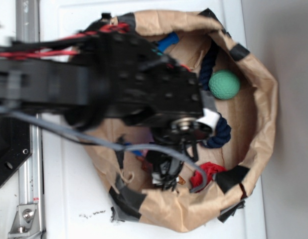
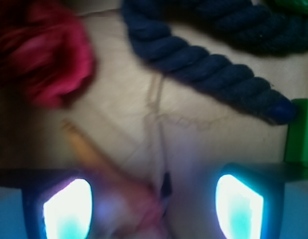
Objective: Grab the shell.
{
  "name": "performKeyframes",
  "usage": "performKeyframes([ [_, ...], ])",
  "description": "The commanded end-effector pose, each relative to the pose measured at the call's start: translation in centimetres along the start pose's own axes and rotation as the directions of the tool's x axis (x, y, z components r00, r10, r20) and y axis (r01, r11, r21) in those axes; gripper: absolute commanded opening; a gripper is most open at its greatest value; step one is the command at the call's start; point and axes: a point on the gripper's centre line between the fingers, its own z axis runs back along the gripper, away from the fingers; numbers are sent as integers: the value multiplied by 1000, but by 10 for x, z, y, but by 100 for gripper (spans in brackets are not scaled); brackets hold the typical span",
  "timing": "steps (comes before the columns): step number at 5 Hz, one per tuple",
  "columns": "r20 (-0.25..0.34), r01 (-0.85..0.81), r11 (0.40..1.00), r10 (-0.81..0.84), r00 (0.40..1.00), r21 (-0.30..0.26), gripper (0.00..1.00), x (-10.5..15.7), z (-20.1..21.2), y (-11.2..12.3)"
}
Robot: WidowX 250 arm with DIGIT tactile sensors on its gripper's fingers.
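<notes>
Gripper [image 2: 154, 199] released, jaws apart — glossy amber-orange spiral shell [image 2: 89, 154] lies nearer its left jaw, long axis diagonal, tip pointing toward the red cloth lump [image 2: 44, 55].

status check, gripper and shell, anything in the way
Gripper open, low in the paper bag. Shell between the fingers, ungripped. Red cloth and blue rope close by.

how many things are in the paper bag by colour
green: 2, the ball and a block
navy: 1, the rope
red: 1, the cloth lump
amber-orange: 1, the shell, between the fingers
blue: 2, objects partly hidden by the arm
total: at least 7
</notes>
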Motion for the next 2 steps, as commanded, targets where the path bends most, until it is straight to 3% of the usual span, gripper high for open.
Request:
performKeyframes([
  [1, 58, 56, 998, -56, 997, -3, 100, 6, 3, -8],
  [2, 40, 119, 992, -118, 992, -30, 100, 9, -11, -15],
])
